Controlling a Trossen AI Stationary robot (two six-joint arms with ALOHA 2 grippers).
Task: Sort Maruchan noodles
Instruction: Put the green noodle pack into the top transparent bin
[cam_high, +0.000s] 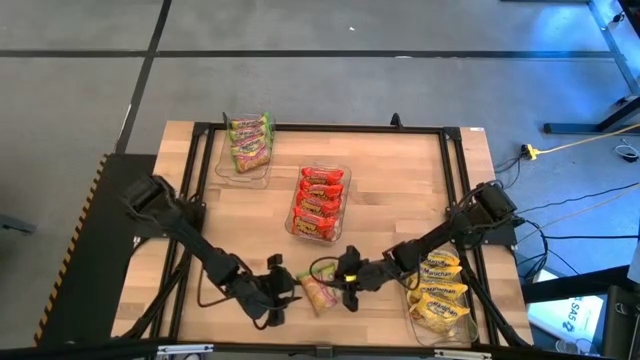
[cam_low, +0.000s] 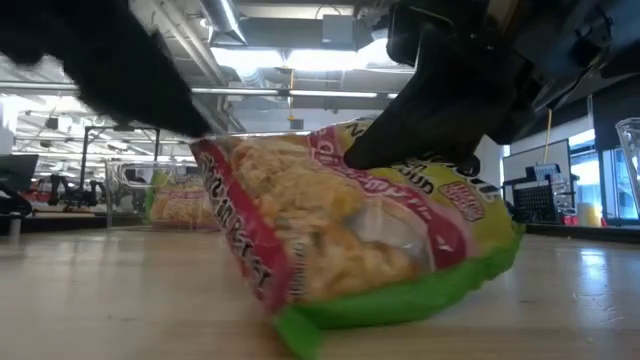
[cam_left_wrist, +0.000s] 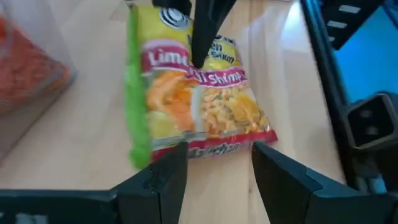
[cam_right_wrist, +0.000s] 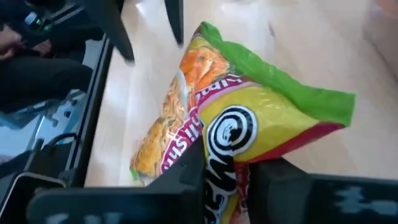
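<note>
One Maruchan packet (cam_high: 318, 293), yellow and red with a green side seam, hangs near the table's near edge between my two grippers. My right gripper (cam_high: 345, 285) is shut on its right end. My left gripper (cam_left_wrist: 217, 165) is open, its fingers standing just short of the packet's left end (cam_left_wrist: 205, 148). In the low view the packet (cam_low: 350, 230) is tilted, with one end raised. Other packets sit sorted in clear trays: green ones (cam_high: 250, 143), red ones (cam_high: 318, 203) and yellow ones (cam_high: 440, 295). My right gripper pinches the packet's yellow-printed end (cam_right_wrist: 227, 140) between its two fingers, coming from the table's right and slanting down. That end is raised, the packet is tilted, and its green seam (cam_low: 330, 322) hangs above the table.
The red tray (cam_high: 296, 228) stands just beyond the packet, the yellow tray (cam_high: 412, 312) at the near right corner and the green tray (cam_high: 222, 165) at the far left. A black frame (cam_high: 455, 170) rims the wooden table. Bare wood lies left of the red tray.
</note>
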